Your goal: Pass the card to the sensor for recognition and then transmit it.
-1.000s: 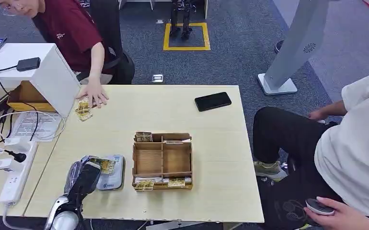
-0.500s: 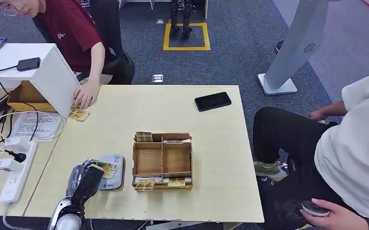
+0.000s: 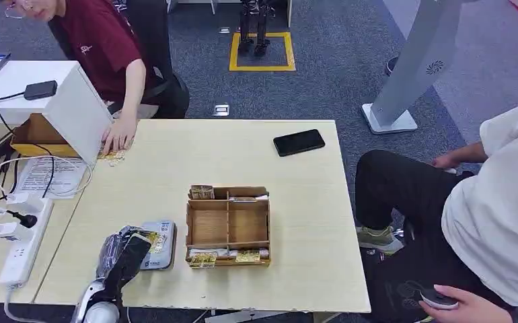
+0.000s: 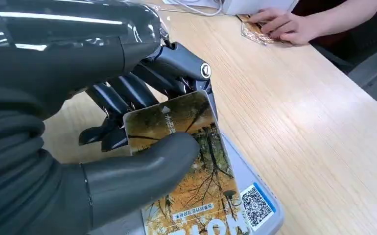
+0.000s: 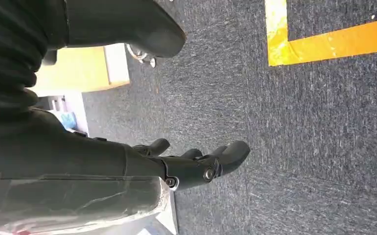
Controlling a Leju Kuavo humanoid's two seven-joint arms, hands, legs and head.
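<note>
The dark left hand [image 4: 128,142] pinches a yellow tree-printed card [image 4: 191,171] over the flat grey sensor pad [image 3: 158,243]; handing it on remains. The right hand [image 5: 196,164] hangs empty, fingers loosely apart.

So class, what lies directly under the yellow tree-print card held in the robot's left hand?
The grey flat sensor pad with a blue QR sticker lies under the yellow tree-print card, which the left hand holds over it. Most of the pad's top is covered, and contact cannot be told.
</note>
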